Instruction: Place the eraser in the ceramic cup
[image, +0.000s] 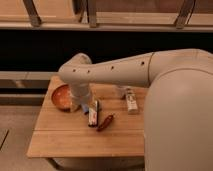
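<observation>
Hanging low between the bowl (62, 96) and the eraser (93, 113), the claw (81, 104) is mostly hidden under the arm's wrist, but it is partly open. The eraser lies flat on the desk (60, 140), just beside the claw. Its long axis runs almost from back to front, with the near end pointing a little toward the bowl side. The cup (120, 92) stands well apart, partly behind the arm. I judge one risk: the long eraser, if it enters tilted, can tip this small cup.
</observation>
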